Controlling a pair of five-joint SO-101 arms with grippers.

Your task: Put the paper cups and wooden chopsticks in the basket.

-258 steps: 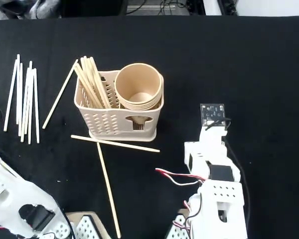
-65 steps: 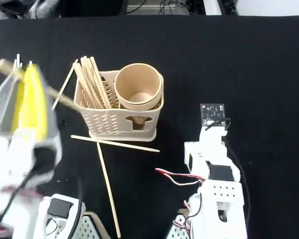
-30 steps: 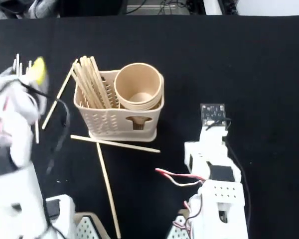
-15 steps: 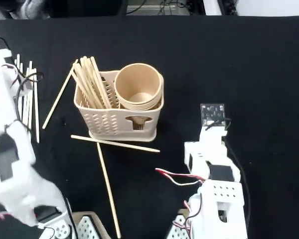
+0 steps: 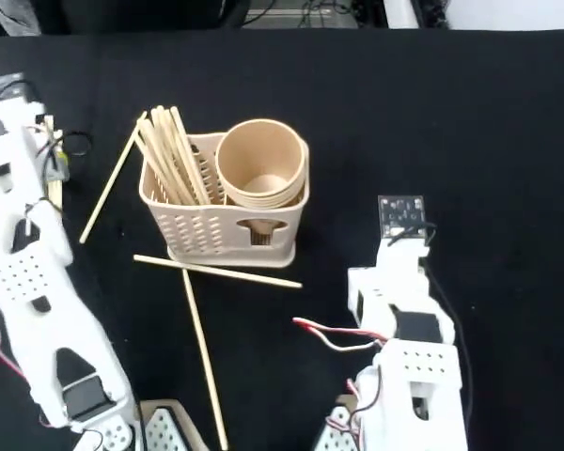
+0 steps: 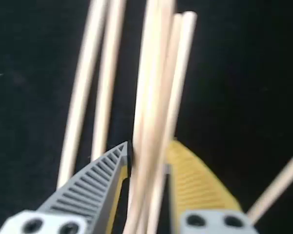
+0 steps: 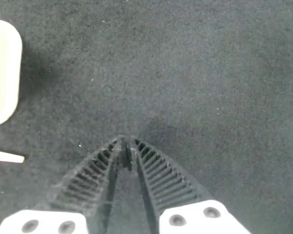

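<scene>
The cream basket (image 5: pixel 216 225) stands left of centre and holds stacked paper cups (image 5: pixel 261 164) and a bundle of wooden chopsticks (image 5: pixel 169 155). My left gripper (image 5: pixel 49 167) is down at the far left of the table, on the loose pile of chopsticks. Seen from the left wrist, my left gripper (image 6: pixel 149 148) is closing on a few of those chopsticks (image 6: pixel 158 87), with its grey and yellow fingers on either side of them. My right gripper (image 7: pixel 126 144) is shut and empty, low over bare cloth to the right of the basket (image 7: pixel 2 73).
One loose chopstick (image 5: pixel 111 193) leans at the basket's left. Another chopstick (image 5: pixel 216 271) lies in front of it, and a third chopstick (image 5: pixel 205 352) runs toward the front edge. The right arm (image 5: pixel 399 291) rests at the front right on the black cloth.
The left arm swung from the front left out to the far left and came down on the loose chopstick pile. The basket's chopstick bundle has grown. The right arm kept still.
</scene>
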